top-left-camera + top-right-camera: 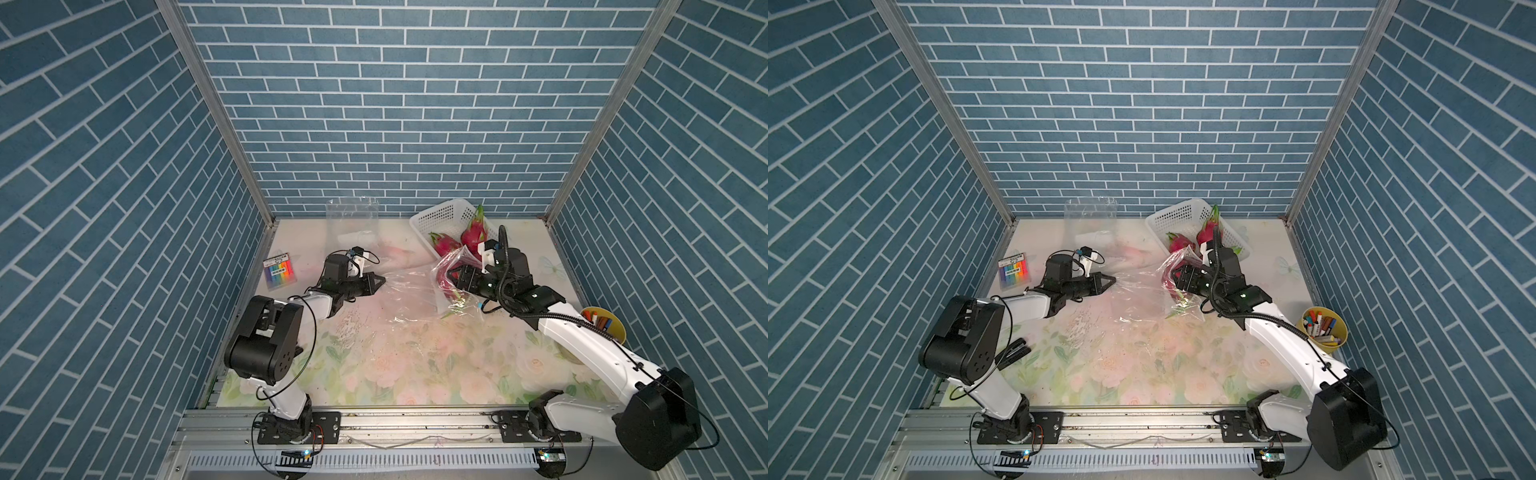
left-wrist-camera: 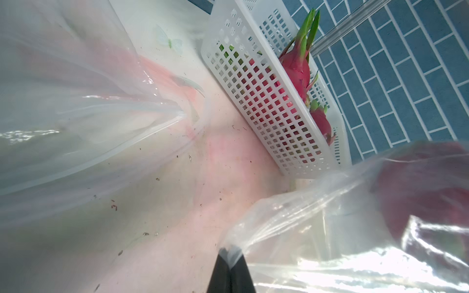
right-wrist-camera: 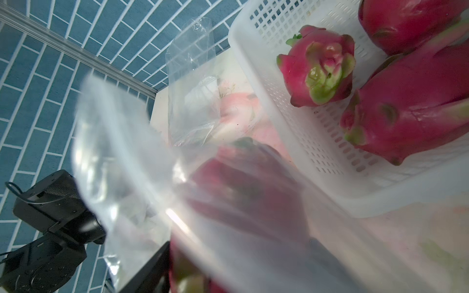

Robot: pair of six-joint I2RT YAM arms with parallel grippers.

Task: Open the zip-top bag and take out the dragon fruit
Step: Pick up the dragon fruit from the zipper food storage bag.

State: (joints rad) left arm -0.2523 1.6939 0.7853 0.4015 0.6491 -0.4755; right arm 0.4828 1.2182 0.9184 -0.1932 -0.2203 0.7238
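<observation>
three blue brick walls (image 1: pixel 374 124), floral tabletop (image 1: pixel 395 374); left end effector (image 1: pixel 381 282) pinching zip-top bag (image 1: pixel 411 295), right end effector (image 1: pixel 452 280) unclear

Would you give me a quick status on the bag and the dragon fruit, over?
Left gripper shut on zip-top bag edge. Right gripper wide around dragon fruit, grip unclear. Fruit not yet out of bag. White basket close beside it.

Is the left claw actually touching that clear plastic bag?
Touching. The left wrist view shows the left claw shut, with a corner of the bag pinched between its tips.
</observation>
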